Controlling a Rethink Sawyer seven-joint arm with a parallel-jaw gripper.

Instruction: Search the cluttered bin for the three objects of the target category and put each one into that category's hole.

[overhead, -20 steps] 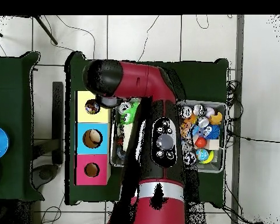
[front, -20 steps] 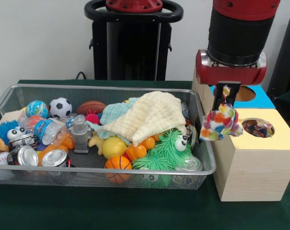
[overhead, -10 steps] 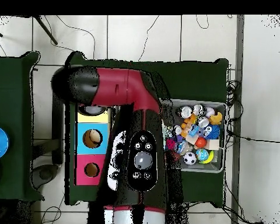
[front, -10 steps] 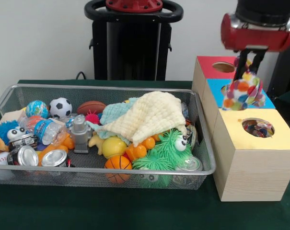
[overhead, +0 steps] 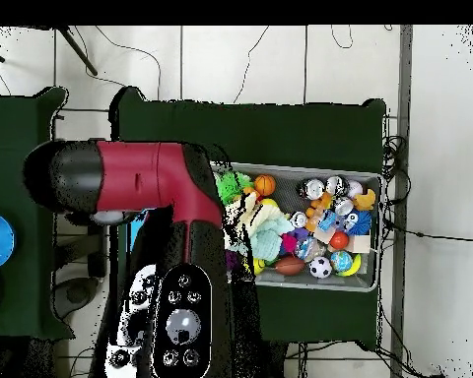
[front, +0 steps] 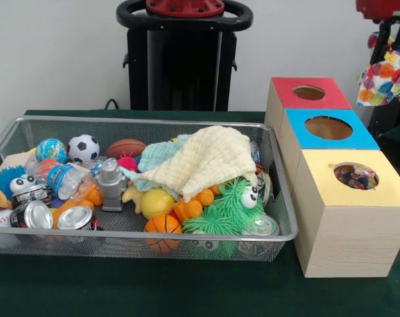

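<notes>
Front view: since a second ago the red and black gripper has swung up and away from the wire mesh bin, past the three wooden boxes, and now sits at the top right corner, mostly out of frame. The multicoloured spotted cloth hangs from its fingers, pinched at the cloth's top, well above and beyond the blue-topped box. The yellow-topped box already shows colourful cloth in its hole, so that looks like the intended target; the red-topped box stands furthest back.

Overhead view: the red arm now covers the boxes almost entirely, so neither gripper nor cloth can be made out; the bin lies uncovered.

Risks, as I judge them: the cloth is held off to the side of every hole, so releasing here would drop it past the boxes. Its loose hang could also snag a hole's rim or drape across the wrong box.
</notes>
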